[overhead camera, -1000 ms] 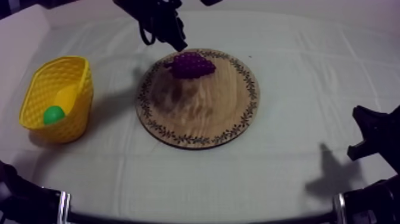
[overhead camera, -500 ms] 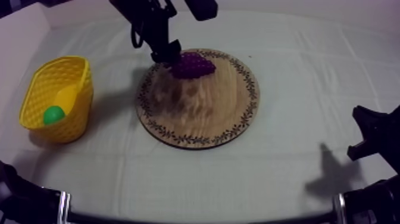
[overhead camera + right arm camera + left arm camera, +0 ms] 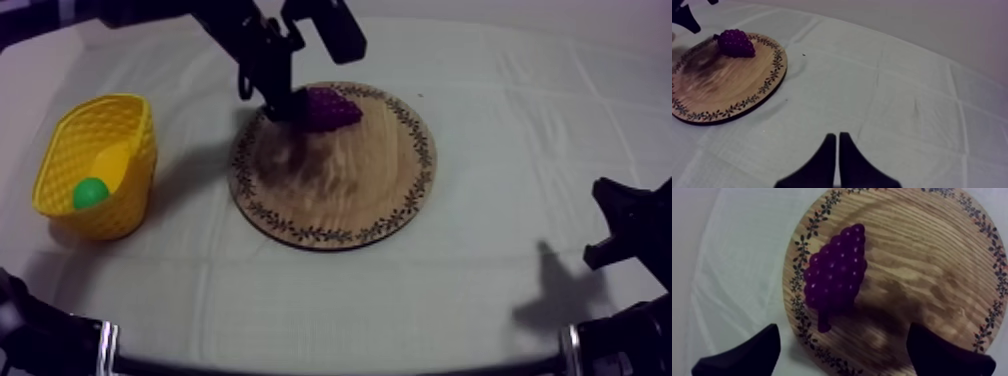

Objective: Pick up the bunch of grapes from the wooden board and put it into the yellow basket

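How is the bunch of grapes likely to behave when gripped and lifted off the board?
The bunch of grapes looks moulded as one lump, so it is probably stiff, not floppy. Its bumpy surface should give the open left gripper some purchase, though the taper might let it slip. Lying flat on the wooden board, it seems unlikely to roll.

Board (image 3: 340, 190) sits about mid table (image 3: 500, 150), bunch of grapes (image 3: 328, 108) on its far part, just inside the rim. Basket (image 3: 125, 205) is well off to the board's left, banana (image 3: 112, 160) and ball (image 3: 90, 192) inside, ball nearer the front.
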`<state>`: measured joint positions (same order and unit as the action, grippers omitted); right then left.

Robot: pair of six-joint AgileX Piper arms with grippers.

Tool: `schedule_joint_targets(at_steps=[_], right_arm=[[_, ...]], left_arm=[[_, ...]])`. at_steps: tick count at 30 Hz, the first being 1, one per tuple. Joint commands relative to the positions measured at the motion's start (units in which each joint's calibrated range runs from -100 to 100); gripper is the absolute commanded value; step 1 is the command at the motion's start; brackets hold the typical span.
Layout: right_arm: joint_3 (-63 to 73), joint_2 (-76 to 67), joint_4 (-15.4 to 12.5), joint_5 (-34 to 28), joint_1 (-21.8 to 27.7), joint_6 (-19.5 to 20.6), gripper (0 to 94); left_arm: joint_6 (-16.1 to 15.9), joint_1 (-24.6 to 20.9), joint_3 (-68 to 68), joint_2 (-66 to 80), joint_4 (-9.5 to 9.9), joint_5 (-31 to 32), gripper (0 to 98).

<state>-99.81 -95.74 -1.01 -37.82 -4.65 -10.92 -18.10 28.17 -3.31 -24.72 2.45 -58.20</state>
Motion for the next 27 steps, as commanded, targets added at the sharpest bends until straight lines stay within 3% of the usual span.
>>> schedule_joint_targets(at_steps=[1,9,21,27], right_arm=[[0.03,-0.01,0.01,0.00,-0.02,0.01,0.4],[0.03,-0.01,0.01,0.00,-0.02,0.01,0.4],[0.03,-0.01,0.01,0.00,-0.02,0.01,0.4],[0.03,-0.01,0.01,0.00,-0.02,0.01,0.4]], left_arm=[[-0.01,0.16,-0.04,-1.86,0.09,2.28,93.7],[-0.08,0.80,4.10,-8.77,0.30,5.62,92.4],[2.99,1.52,11.01,-17.20,3.72,6.72,93.7],[3.34,1.42,13.37,-19.66,4.46,6.76,92.3]])
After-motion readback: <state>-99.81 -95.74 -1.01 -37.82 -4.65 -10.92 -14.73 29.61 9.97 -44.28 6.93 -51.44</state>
